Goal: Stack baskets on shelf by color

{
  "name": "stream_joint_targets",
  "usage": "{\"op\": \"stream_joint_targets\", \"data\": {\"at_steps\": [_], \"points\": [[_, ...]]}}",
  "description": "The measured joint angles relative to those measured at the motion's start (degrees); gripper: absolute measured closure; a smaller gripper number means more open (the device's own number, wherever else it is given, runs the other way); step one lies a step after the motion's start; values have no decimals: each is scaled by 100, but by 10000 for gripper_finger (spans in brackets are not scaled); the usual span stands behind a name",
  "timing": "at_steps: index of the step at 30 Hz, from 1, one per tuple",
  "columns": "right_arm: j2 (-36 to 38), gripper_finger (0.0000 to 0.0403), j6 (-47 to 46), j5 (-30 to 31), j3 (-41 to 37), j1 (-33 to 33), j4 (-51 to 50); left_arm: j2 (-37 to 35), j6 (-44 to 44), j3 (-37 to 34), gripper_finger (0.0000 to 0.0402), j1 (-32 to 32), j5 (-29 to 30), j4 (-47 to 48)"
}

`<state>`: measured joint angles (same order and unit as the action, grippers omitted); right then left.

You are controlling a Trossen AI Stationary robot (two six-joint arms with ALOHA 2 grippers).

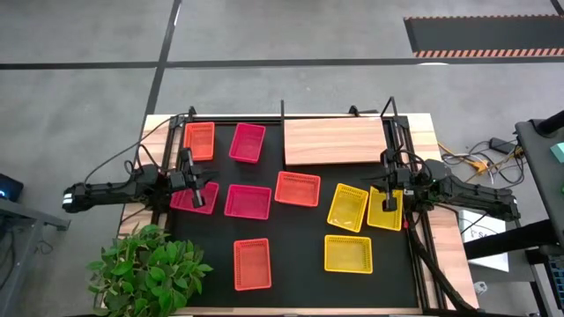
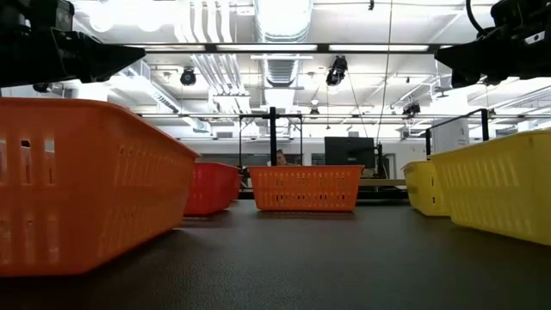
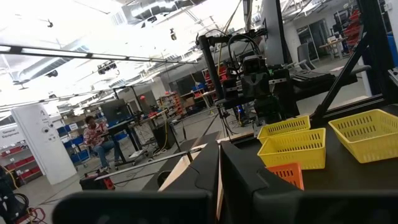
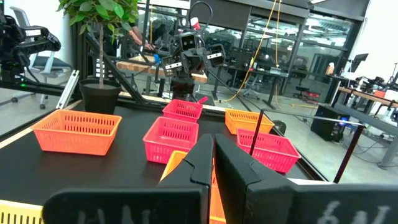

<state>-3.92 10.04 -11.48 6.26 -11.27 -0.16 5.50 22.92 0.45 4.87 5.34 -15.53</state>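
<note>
The wooden shelf [image 1: 333, 141] lies at the table's far side with nothing on it. Three orange baskets [image 1: 199, 141] [image 1: 297, 188] [image 1: 252, 264], three pink ones [image 1: 247, 143] [image 1: 248, 202] [image 1: 184, 202] and three yellow ones [image 1: 347, 207] [image 1: 348, 254] [image 1: 385, 218] rest on their bases on the black mat. My left gripper [image 1: 196, 192] [image 3: 219, 174] is shut and empty, above the left pink basket. My right gripper [image 1: 389, 201] [image 4: 213, 165] is shut and empty, above the right yellow basket. In the low view both arms [image 2: 60, 43] [image 2: 508, 39] stand well above the baskets.
A potted plant [image 1: 145, 264] stands at the table's near left corner. Thin black shelf posts [image 1: 282, 110] rise at the far side. A person [image 3: 96, 134] sits in the room beyond the table. Bare mat [image 1: 295, 242] lies between the near baskets.
</note>
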Motion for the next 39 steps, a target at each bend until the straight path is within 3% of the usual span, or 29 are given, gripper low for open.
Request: {"op": "stream_joint_targets", "data": {"at_steps": [31, 35, 39], "points": [[2, 394, 91, -1, -2, 0, 149, 0, 22, 2, 402, 2, 0, -5], [0, 394, -529, 0, -2, 1, 320, -1, 256, 1, 402, 1, 2, -179], [1, 394, -427, 4, -2, 1, 483, -2, 295, 2, 402, 0, 2, -198]]}}
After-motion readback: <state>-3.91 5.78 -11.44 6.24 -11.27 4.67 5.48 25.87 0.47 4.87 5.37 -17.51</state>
